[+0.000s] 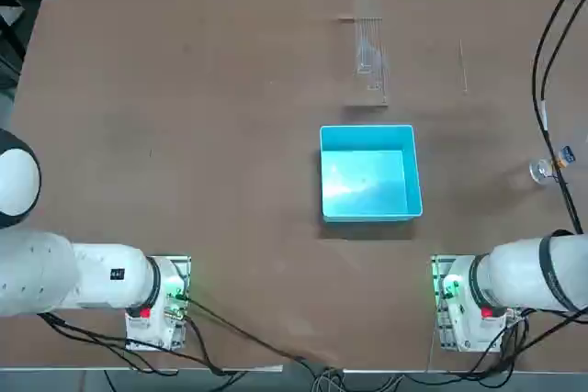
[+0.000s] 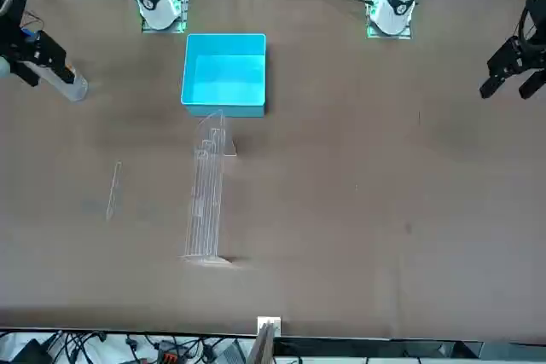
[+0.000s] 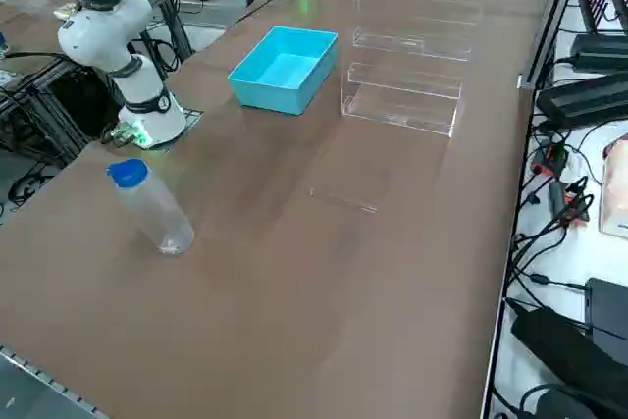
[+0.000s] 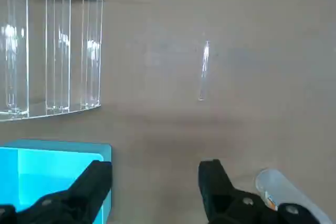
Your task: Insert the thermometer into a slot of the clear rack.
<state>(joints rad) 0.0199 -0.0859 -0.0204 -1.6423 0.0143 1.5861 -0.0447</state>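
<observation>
Task status: nothing done yet, as far as can be seen. The thermometer (image 1: 463,67) lies flat on the brown table (image 1: 184,135), untouched and apart from everything. Pick-up, carry and insertion all remain.

Reading the overhead view left to right, clock directions taken from the blue box (image 1: 370,173) at table centre:

- Blue box: open-topped, square, bright blue. Empty, bare floor visible.
- Clear rack (image 1: 369,52): at about 12 o'clock from the box, near it but not touching, its long axis running away toward the far edge. Slots look empty; no rod is seen in any of them, though the acrylic is nearly see-through and hard to read.
- Thermometer: at about 1 o'clock from the box, to the right of the rack and roughly parallel to it, with bare table between.
- Small clear bottle (image 1: 548,168) with blue cap: at about 3 o'clock, near the right edge, standing upright. Contents cannot be made out.

Right gripper (image 4: 157,174): best seen in the wrist view, jaws spread wide with nothing between them. It hangs above the table near the box's corner and the bottle, well apart from the thermometer.

Judgement: the rod is thin, pale and flat on the surface, so the grasp looks the delicate step; threading it into a narrow slot comes after.
</observation>
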